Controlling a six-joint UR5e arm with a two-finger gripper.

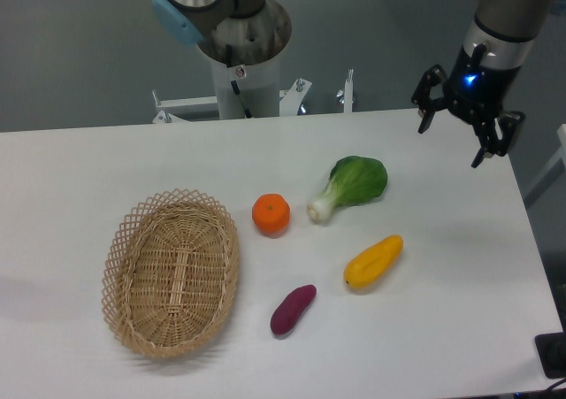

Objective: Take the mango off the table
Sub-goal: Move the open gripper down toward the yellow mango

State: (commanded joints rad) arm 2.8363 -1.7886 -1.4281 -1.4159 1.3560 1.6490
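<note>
Five things lay on the white counter (106,164): a wicker basket (171,272) toward the left edge, an orange (271,214) near the middle, a bok choy (349,185) beside it, a purple sweet potato (293,310) toward the front edge, and the mango (373,261), which rested right of centre, apart from its neighbours, its long axis running diagonally from front-left to back-right. The tool (462,127) hung above the back right corner, well away from the fruit, its fingers spread wide and holding nothing. The step in hand was judged to be the approach. To do it well, the arm would need to travel toward the front edge and stop over the mango's middle, turn the wrist so the fingers straddled its narrow width rather than its length, then descend straight. Since the skin looked smooth and rounded, an off-centre closing could squeeze it out sideways.
</note>
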